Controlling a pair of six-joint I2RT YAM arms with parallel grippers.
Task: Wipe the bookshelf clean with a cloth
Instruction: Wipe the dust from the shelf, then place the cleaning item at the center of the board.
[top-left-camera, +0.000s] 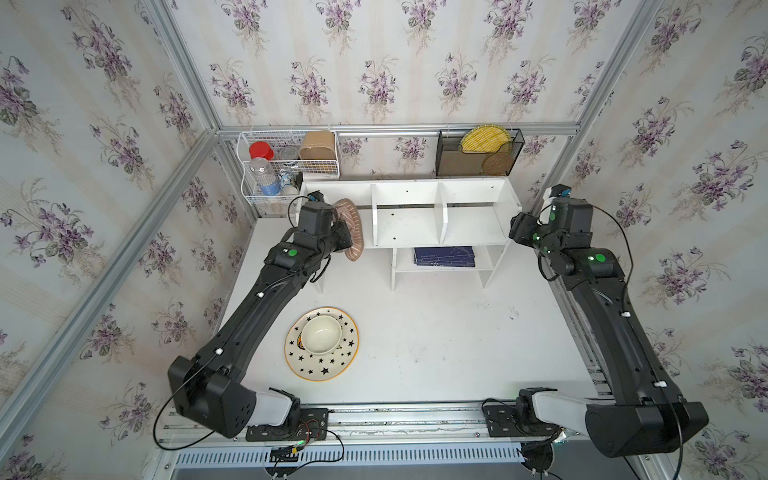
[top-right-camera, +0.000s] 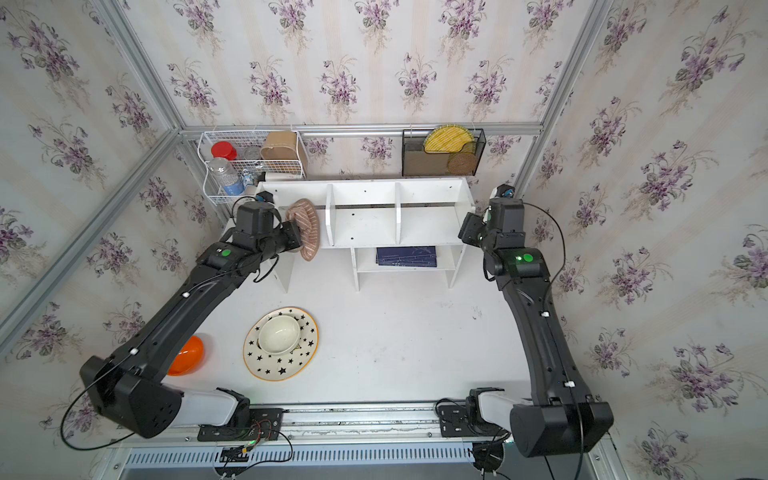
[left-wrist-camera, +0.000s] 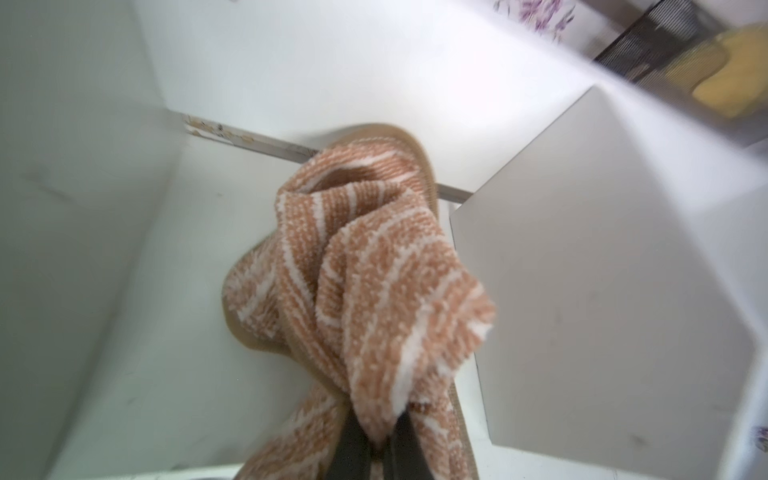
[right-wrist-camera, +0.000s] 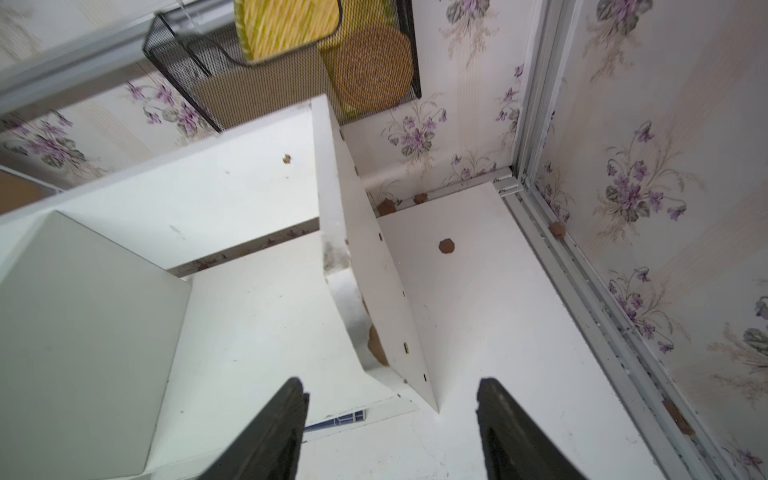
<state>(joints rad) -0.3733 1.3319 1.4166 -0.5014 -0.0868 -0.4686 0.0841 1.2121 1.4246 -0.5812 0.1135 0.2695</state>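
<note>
Bunching in the bookshelf's (top-left-camera: 409, 228) left upper compartment, left of centre in both top views, the cloth (top-left-camera: 352, 232) is clamped in the shut left gripper (left-wrist-camera: 377, 419). A divider (top-left-camera: 374, 216) stands just beside it. The right gripper (right-wrist-camera: 390, 386) is held apart, empty, at the shelf's right end. A plate (top-left-camera: 345, 361) and bowl (top-left-camera: 321, 334) are seen lower down.

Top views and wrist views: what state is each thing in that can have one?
bookshelf, upright.
cloth, bunched, inside the bookshelf's end compartment.
left end effector, shut on the cloth.
right end effector, open, holding nothing.
book, closed, flat on the bookshelf's lower shelf.
plate, flat on the table.
bowl, upright on the plate.
</note>
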